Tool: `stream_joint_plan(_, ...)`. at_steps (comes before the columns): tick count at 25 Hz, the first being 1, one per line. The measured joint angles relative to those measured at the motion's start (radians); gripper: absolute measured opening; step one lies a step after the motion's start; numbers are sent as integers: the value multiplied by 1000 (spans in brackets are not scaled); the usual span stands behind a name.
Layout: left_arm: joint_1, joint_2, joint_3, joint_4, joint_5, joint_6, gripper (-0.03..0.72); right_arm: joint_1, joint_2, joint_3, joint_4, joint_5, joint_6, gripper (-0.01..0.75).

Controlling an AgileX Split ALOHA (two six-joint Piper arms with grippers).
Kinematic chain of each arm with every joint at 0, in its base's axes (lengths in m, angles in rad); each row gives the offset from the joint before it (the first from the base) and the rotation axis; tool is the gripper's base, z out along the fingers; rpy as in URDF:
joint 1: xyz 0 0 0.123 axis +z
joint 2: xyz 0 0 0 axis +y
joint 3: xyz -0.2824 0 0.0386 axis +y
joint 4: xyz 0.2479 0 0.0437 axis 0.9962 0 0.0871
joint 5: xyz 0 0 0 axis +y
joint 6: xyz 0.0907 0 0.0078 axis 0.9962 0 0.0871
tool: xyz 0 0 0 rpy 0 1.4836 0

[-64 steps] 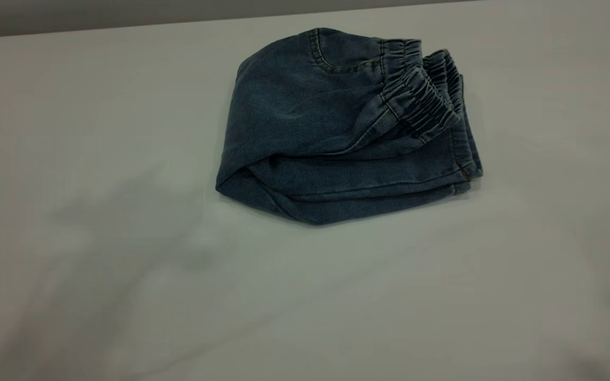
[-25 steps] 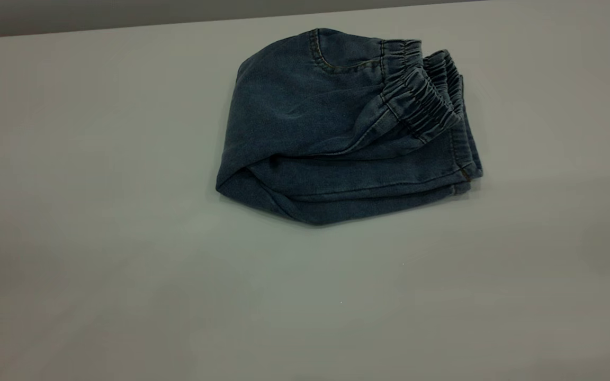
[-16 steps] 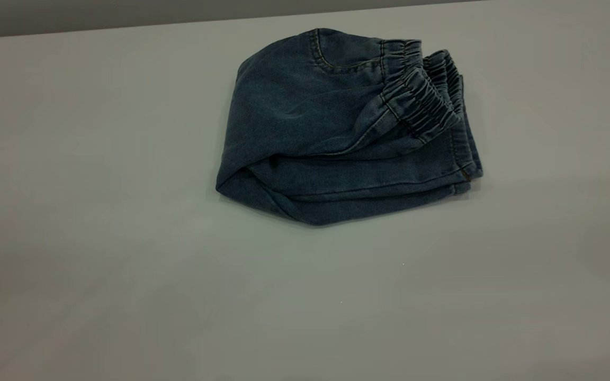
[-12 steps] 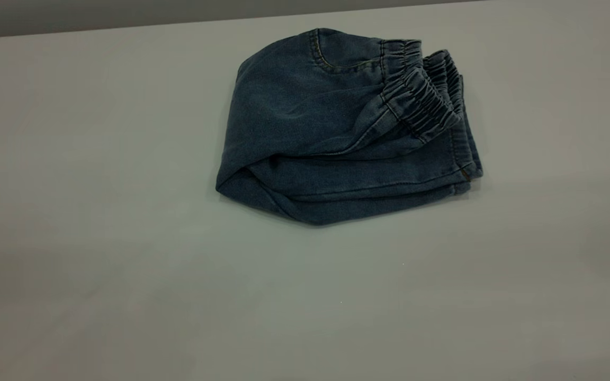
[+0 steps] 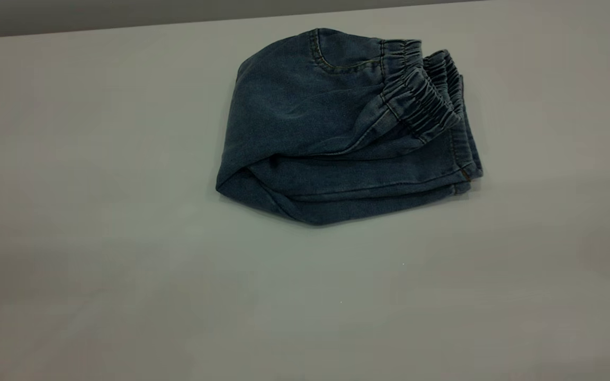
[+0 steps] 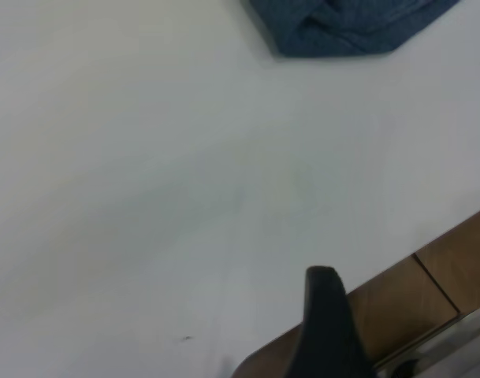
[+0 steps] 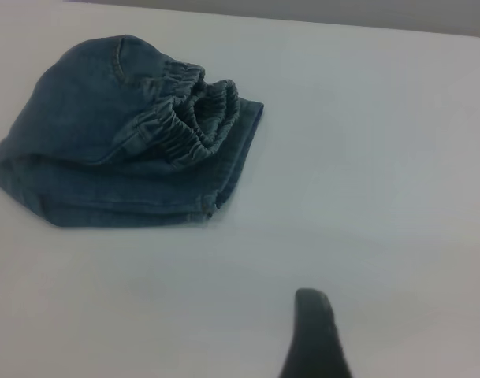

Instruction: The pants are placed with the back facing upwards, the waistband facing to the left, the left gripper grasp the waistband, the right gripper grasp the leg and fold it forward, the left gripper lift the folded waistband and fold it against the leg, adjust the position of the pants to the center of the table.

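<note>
Left tool pulled back over near surface edge, one finger showing, cannot tell if apart. Pants folded, far side, slightly right of centre, long axis left-right, waistband rightward. Right tool near, nothing held, spread unclear; likely right arm nearer for nudge.

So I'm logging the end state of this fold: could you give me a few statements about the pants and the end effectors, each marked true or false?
1. The pants lie folded in a compact bundle on the table. True.
2. The left end effector grips the waistband. False: it is off the pants, near the table edge.
3. The gathered waistband lies on top of the bundle. True.
4. The right end effector rests on the denim. False: it is clear of the pants.
</note>
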Motion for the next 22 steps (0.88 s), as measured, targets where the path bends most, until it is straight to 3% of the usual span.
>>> stream_joint_plan(11,12,0,-1,-1,0,0,443,20,0,0,2,4,1,425)
stream_joint_plan(15,107,0,-1,-1,0,0,443,20,0,0,8,4,1,425)
stream_joint_plan(22,381,-14,-1,-1,0,1,443,20,0,0,8,4,0,425)
